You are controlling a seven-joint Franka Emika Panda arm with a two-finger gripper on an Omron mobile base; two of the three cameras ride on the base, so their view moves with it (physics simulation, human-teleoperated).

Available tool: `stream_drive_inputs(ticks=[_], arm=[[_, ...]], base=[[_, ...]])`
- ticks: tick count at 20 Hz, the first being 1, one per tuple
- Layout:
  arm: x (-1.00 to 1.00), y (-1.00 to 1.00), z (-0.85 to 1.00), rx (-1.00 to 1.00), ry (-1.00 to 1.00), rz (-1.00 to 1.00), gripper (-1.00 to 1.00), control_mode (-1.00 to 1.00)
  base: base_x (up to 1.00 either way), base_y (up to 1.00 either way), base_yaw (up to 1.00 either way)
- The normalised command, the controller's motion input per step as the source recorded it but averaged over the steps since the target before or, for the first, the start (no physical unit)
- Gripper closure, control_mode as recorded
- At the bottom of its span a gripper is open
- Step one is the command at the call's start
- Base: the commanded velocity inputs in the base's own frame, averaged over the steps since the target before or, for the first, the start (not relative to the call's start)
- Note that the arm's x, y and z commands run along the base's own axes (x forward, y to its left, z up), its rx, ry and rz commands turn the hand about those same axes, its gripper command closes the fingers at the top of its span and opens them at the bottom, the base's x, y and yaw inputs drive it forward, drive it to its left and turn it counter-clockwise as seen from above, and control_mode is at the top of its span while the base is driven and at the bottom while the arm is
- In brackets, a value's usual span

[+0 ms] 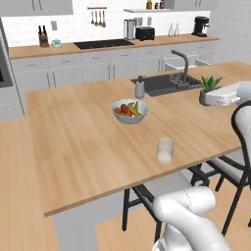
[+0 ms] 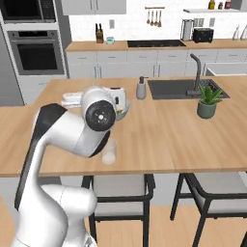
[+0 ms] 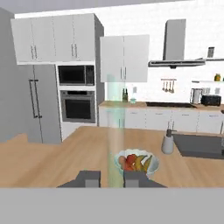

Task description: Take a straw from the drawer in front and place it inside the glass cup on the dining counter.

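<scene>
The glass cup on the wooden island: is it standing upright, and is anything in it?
Upright and empty: the glass cup stands on its base on the dining counter, nothing inside.

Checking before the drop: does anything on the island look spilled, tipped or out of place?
Nothing stands out. The glass cup stands upright and apart from the fruit bowl on the dining counter. The gripper holds the straw upright.
</scene>
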Motion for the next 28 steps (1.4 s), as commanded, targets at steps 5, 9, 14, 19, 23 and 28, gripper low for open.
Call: stream_drive_inputs(ticks=[5,9,14,19,23,28], arm=[[0.36,0.00,-0.14,0.00,-0.01,0.54,1.00,-1.00],[0.29,0.00,-0.25,0.01,0.00,0.54,1.00,-1.00],[0.10,0.00,-0.39,0.04,-0.04,0.50,1.00,-1.00],[0.06,0.00,-0.36,0.05,-0.08,0.43,1.00,-1.00],[0.14,-0.11,-0.25,0.02,0.00,0.44,1.00,-1.00],[0.13,-0.13,-0.29,0.00,-0.05,0.38,1.00,-1.00]], base=[[0.00,0.00,0.00],[0.00,0.00,0.00],[0.00,0.00,0.00],[0.00,0.00,0.00],[0.00,0.00,0.00],[0.00,0.00,0.00]])
